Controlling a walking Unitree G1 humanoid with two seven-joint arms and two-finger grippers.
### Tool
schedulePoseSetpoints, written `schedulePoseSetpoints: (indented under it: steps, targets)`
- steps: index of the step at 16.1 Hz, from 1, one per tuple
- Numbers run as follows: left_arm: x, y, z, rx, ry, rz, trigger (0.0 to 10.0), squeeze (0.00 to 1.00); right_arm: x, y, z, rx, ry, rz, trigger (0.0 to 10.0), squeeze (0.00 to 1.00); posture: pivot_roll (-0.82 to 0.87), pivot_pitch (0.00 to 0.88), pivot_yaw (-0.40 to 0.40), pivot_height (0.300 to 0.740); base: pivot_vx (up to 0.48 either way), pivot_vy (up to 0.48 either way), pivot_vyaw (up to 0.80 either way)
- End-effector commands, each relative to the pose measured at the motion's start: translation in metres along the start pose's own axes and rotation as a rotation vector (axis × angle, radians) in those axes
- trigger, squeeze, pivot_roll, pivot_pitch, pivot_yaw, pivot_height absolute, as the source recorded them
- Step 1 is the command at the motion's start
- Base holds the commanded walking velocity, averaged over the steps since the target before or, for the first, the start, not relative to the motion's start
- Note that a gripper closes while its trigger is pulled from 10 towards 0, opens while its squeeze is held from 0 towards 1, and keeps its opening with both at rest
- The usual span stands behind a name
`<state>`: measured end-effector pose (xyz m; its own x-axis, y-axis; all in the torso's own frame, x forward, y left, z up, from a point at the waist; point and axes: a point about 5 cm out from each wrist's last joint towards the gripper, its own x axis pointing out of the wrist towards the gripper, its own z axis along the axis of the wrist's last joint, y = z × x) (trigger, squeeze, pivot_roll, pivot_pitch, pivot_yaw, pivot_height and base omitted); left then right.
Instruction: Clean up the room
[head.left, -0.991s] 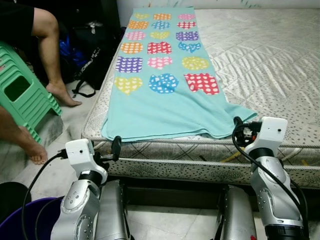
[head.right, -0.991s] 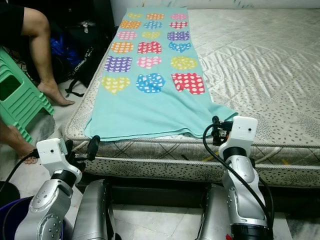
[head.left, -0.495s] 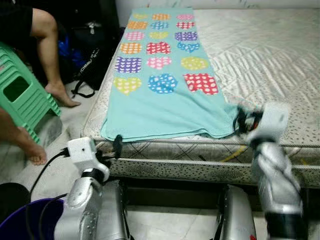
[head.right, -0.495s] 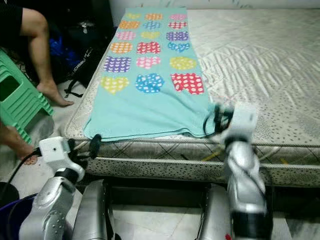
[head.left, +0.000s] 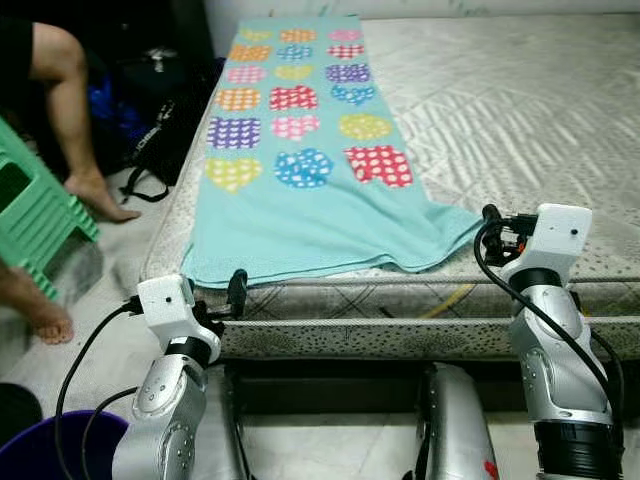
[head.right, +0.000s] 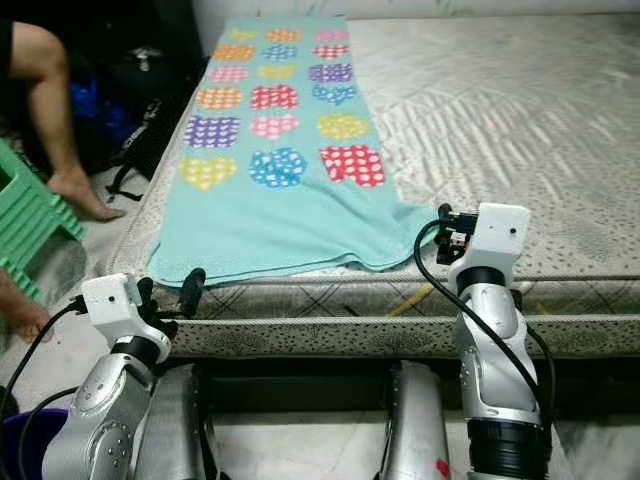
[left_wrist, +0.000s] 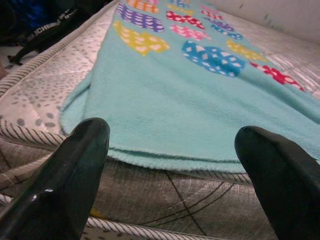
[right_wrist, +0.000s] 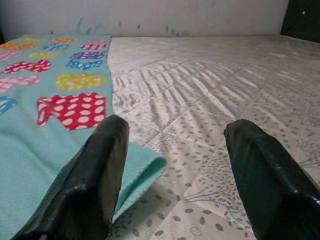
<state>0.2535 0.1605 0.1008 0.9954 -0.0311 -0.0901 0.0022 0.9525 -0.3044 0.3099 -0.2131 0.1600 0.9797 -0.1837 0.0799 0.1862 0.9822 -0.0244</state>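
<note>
A teal blanket (head.left: 300, 200) printed with coloured hearts lies flat along the left part of a bare quilted mattress (head.left: 540, 110). Its near edge reaches the mattress front. My left gripper (head.left: 228, 298) is held low in front of the blanket's near left corner, open, its fingers spread wide and empty in the left wrist view (left_wrist: 172, 135). My right gripper (head.left: 492, 220) hovers at mattress height just right of the blanket's near right corner (right_wrist: 145, 170), also open with nothing between its fingers (right_wrist: 100, 165).
A person's bare legs (head.left: 70, 110) and a green plastic stool (head.left: 30, 220) are on the floor to the left. Dark bags (head.left: 160, 120) lean against the bed's side. A purple bucket (head.left: 40, 450) stands by my left arm. The mattress's right part is bare.
The whole picture has slid left, so the camera moved. My right gripper has risen a little beside the blanket's near right corner. The left gripper has hardly moved.
</note>
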Motion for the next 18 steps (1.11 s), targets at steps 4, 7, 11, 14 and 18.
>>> schedulePoseSetpoints:
  steps: [4, 7, 11, 14, 18]
  targets:
    - [0.002, 0.002, 0.002, 0.006, -0.011, 0.002, 10.0, 0.00, 0.005, 0.004, 0.011, 0.002, -0.037, 0.014, 10.0, 0.00, -0.05, 0.000, 0.041, 0.520, 0.000, 0.000, 0.00]
    - [0.003, 0.002, 0.002, 0.004, -0.011, -0.003, 10.0, 0.00, 0.004, 0.008, 0.012, -0.003, -0.052, 0.035, 10.0, 0.00, -0.05, 0.000, 0.042, 0.550, 0.000, 0.000, 0.00]
    - [0.005, 0.002, 0.003, 0.007, -0.017, -0.006, 10.0, 0.00, 0.008, 0.005, 0.017, -0.001, -0.065, 0.014, 10.0, 0.00, -0.06, 0.000, 0.044, 0.596, 0.000, 0.000, 0.00]
    - [0.007, 0.001, 0.003, 0.007, -0.019, -0.009, 10.0, 0.00, 0.010, 0.003, 0.018, -0.003, -0.071, 0.003, 10.0, 0.00, -0.06, 0.000, 0.044, 0.629, 0.000, 0.000, 0.00]
    - [0.009, 0.000, 0.007, 0.016, -0.032, -0.017, 10.0, 0.00, 0.015, -0.001, 0.022, 0.000, -0.089, -0.017, 10.0, 0.00, -0.05, 0.000, 0.048, 0.679, 0.000, 0.000, 0.00]
